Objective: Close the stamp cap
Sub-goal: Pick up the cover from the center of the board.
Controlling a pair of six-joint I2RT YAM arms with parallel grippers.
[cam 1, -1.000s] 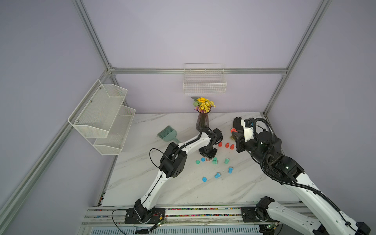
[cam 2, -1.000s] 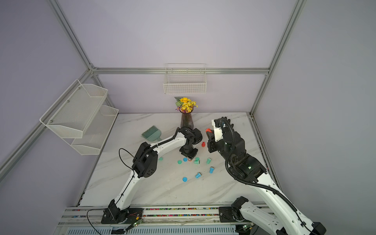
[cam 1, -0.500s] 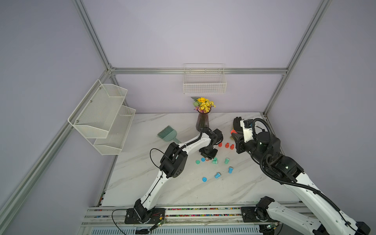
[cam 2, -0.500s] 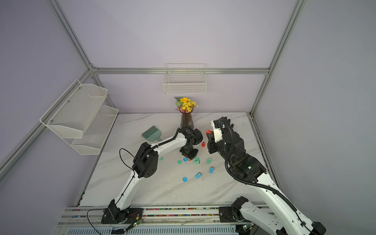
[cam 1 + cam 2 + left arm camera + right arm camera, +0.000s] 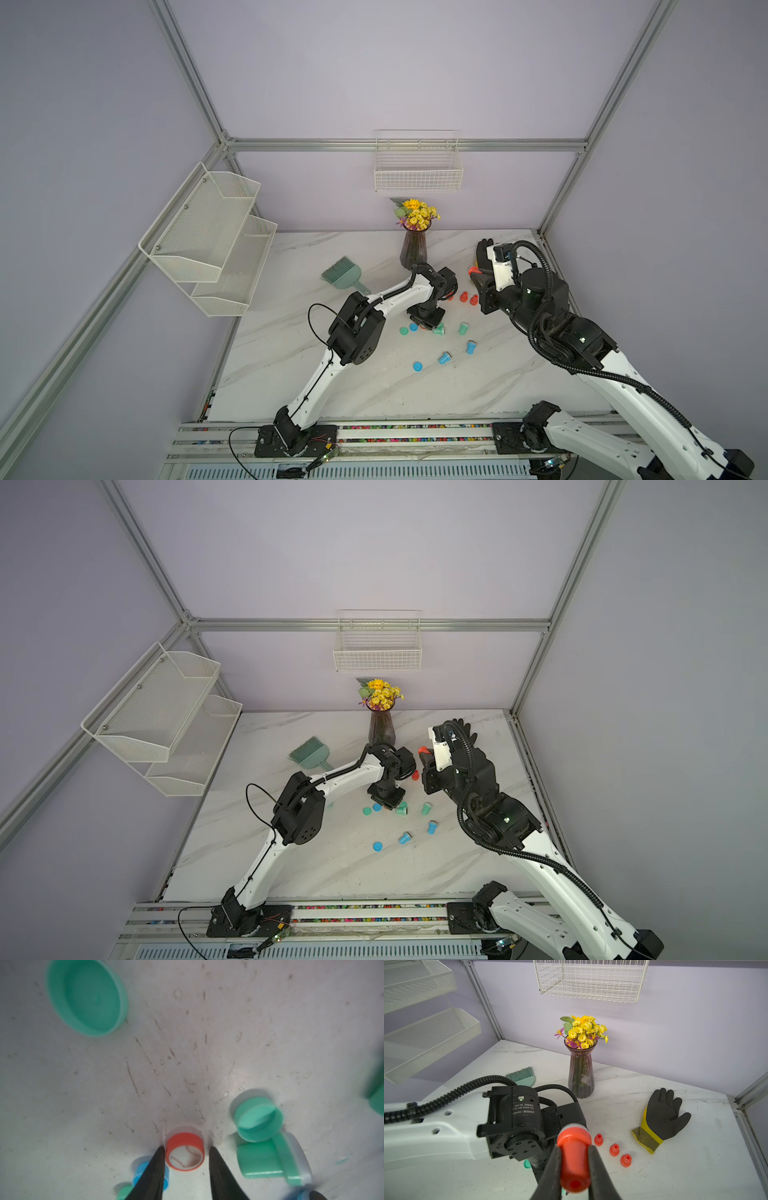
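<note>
A red stamp (image 5: 574,1159) is held up in the air, with my right gripper (image 5: 574,1148) shut on its narrow body; in both top views it shows as a red spot (image 5: 473,271) (image 5: 423,750) right of the vase. A red cap (image 5: 185,1138) lies on the table, closed side up, with a baseball pattern on top. My left gripper (image 5: 186,1148) is down at the table (image 5: 426,322) with the cap between its fingers. One finger touches the cap's rim. A thin gap shows at the other finger, so the gripper is open.
Green and blue caps and stamps lie close round the red cap: a green cap (image 5: 87,997), a tipped green stamp (image 5: 270,1157), a blue cap (image 5: 139,1169). Three small red stamps (image 5: 614,1149), a glove (image 5: 662,1118), a flower vase (image 5: 581,1072) and a brush (image 5: 522,1076) lie farther back.
</note>
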